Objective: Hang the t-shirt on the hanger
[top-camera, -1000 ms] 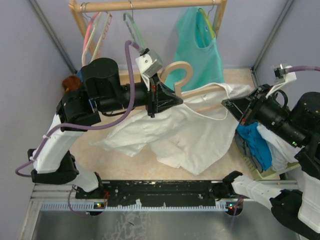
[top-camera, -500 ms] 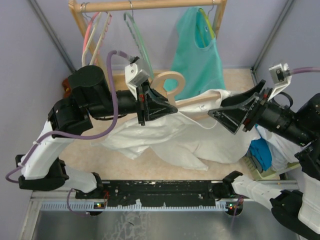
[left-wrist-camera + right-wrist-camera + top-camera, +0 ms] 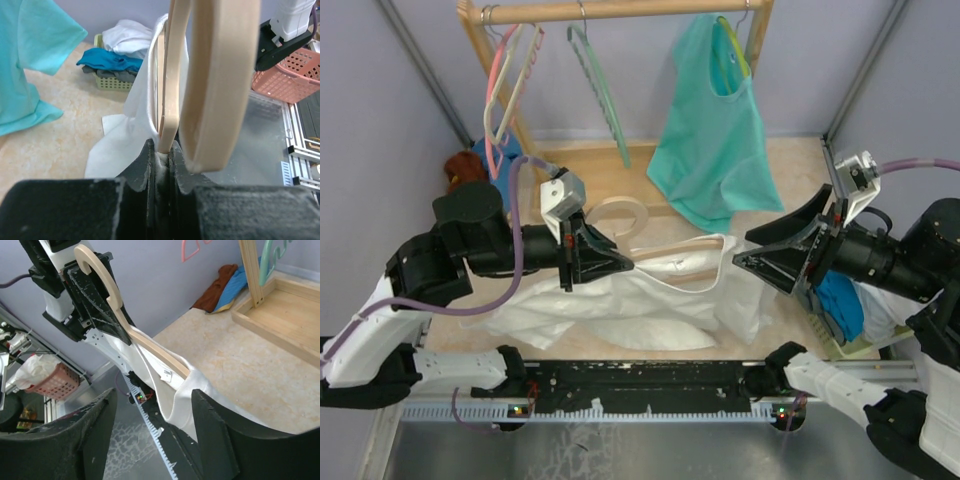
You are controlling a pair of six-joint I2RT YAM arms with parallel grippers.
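The task looks mostly done, not finished. The left gripper [image 3: 620, 262] has its jaws closed on the neck of the hanger [image 3: 220, 75] just under the hook, with a fold of white cloth caught between them. The hanger's arm runs in through the collar of the shirt [image 3: 620, 305]; the neck label shows beside it in the right wrist view. The shirt hangs from the hanger and trails on the bench [image 3: 800, 165] along the near edge, about midway. The right gripper [image 3: 742, 251] hovers toward the right edge, just beside the shirt's right end, jaws wide open and empty. I cannot tell whether both shoulders sit on the hanger's arms. What seems left is to settle them and smooth the body.
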